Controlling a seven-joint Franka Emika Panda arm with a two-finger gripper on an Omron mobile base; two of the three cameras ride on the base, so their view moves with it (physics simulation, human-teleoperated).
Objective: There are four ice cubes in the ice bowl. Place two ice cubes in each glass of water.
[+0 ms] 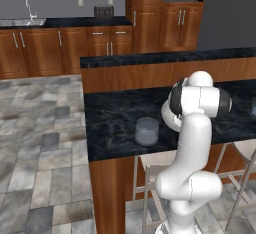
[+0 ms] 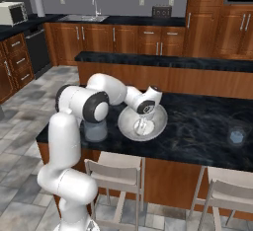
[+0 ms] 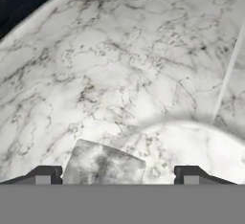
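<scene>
The ice bowl (image 2: 157, 126) is a wide, pale, marbled dish on the dark counter, and my gripper (image 2: 142, 125) reaches down into it. In the hand view the bowl's inner wall (image 3: 124, 65) curves close ahead. One pale ice cube (image 3: 103, 164) lies on the bowl floor between my open fingertips (image 3: 44, 175), nearer the left one. My gripper (image 3: 117, 177) is open and grips nothing. One glass of water (image 1: 147, 131) stands left of the bowl, partly behind my arm as the glass (image 2: 95, 131). A second glass (image 2: 237, 135) stands far to the right.
The black marble island counter (image 2: 197, 121) has a raised wooden ledge (image 2: 163, 59) behind it. Stools (image 2: 116, 173) stand under the front edge. My own arm (image 1: 192, 128) hides the bowl in the left base view.
</scene>
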